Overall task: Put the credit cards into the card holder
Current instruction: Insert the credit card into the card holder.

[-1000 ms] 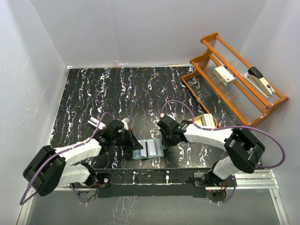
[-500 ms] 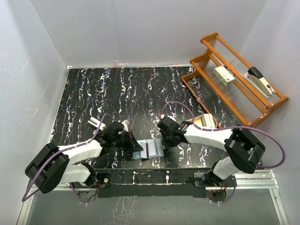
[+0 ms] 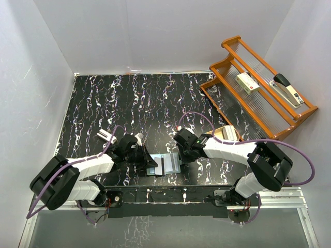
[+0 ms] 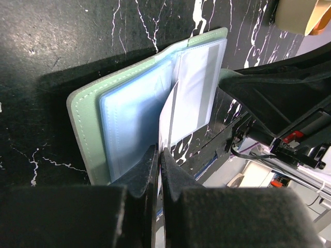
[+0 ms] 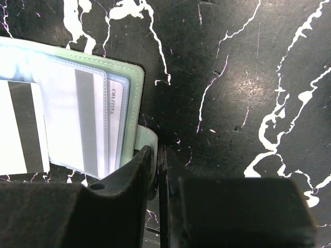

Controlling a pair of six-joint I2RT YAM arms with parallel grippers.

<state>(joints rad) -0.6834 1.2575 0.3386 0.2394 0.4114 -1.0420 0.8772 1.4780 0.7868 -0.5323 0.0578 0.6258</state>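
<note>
The counter (image 3: 129, 103) is black, veined with white and purple streaks. 4 things lie directly on it. The card holder (image 3: 164, 164) lies open near the near edge, sage-green cover down. A tan bowl-like object (image 3: 226, 133) sits to its right, and a wooden rack (image 3: 247, 109) fills the far right corner.

- Your left arm (image 3: 88, 166) and right arm (image 3: 232, 150) wear white shells over bulky black joints.
- A purple cable (image 3: 195, 112) trails along each of them, thin and glossy.
- Your left gripper (image 4: 159, 152) and right gripper (image 5: 154, 151) end in matte black wedges.
</note>
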